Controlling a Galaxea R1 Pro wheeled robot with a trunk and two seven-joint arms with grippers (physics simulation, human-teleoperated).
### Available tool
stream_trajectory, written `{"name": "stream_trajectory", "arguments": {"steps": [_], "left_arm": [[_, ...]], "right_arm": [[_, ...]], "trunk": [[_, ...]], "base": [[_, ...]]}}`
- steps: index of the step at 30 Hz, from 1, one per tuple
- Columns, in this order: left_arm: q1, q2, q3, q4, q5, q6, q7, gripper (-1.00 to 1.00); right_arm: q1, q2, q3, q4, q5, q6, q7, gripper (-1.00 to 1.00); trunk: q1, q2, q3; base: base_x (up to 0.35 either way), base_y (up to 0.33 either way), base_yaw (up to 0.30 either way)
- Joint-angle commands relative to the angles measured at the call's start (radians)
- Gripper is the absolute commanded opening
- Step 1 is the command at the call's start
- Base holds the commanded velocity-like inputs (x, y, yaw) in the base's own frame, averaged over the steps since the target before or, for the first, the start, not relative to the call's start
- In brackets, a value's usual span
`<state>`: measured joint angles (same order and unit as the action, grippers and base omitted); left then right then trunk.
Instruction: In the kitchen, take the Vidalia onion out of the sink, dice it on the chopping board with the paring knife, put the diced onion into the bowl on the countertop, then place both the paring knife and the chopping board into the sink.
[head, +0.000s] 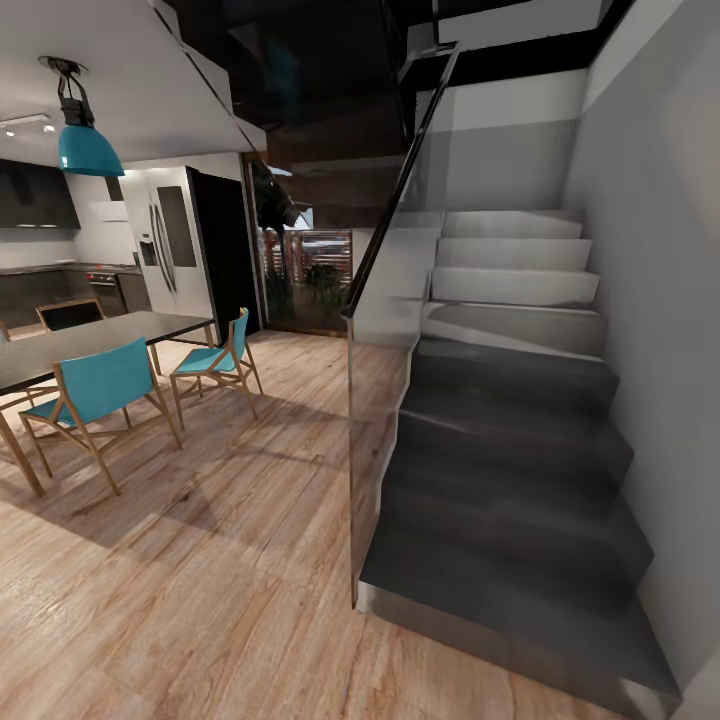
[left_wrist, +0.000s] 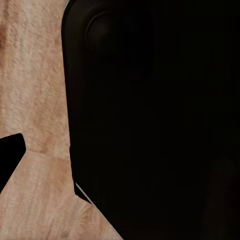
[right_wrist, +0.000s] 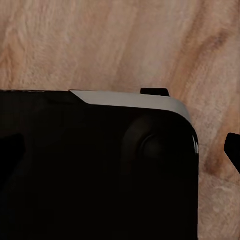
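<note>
Nearest, both wrist views look down at pale wood floor (right_wrist: 120, 40) past a big black rounded body, prob. the robot's own base (left_wrist: 160, 120). Small dark tips poke in at the edges, but I can't tell if either gripper is spread or closed, or if it grips anything. In the head view the plank floor runs ahead. Just to the right stands a dark staircase (head: 510, 470) with a glass side panel (head: 385, 330) and a black handrail; the steps higher up are lighter. To the left, a dark dining table (head: 90, 345) with teal chairs (head: 100, 395) round it and a teal hanging lamp (head: 88, 148) over it. Further back a silver fridge (head: 170, 245), then the kitchen at far left with a grey countertop (head: 60, 268) over dark cabinets and an oven (head: 108, 290). The onion, board, knife, bowl and sink aren't visible from here; I'd guess they're by that countertop, so no step of the job looks started. Risks, as I judge them: the glass panel edge is close and hard to read, so a wide turn left could clip it or the bottom step; chair legs stick out along the way to the kitchen and could snag the base; arms hang low near the base w/ little view ahead. No brand, label or writing is readable anywhere.
</note>
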<state>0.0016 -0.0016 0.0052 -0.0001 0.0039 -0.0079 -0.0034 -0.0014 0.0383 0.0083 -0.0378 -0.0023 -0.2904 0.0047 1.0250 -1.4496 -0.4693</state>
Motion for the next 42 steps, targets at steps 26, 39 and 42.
{"name": "stream_trajectory", "arguments": {"steps": [26, 39, 42], "left_arm": [[0.0, -0.005, 0.003, -0.44, 0.003, -0.057, 0.002, 1.0], [0.0, 0.012, 0.001, -0.4, 0.022, -0.058, -0.007, 1.0], [0.0, 0.011, 0.001, -0.395, 0.022, -0.059, -0.007, 1.0]], "right_arm": [[0.0, -0.011, -0.003, -0.39, 0.0, -0.091, -0.008, 1.0], [0.0, -0.008, -0.004, -0.369, -0.002, -0.092, -0.008, 1.0], [0.0, -0.008, -0.004, -0.368, -0.002, -0.092, -0.008, 1.0]], "trunk": [[0.0, 0.0, -0.001], [0.0, 0.0, -0.001], [0.0, 0.0, -0.001]], "base": [[0.0, 0.0, 0.004], [0.0, 0.0, 0.252], [0.0, 0.0, 0.284]]}}
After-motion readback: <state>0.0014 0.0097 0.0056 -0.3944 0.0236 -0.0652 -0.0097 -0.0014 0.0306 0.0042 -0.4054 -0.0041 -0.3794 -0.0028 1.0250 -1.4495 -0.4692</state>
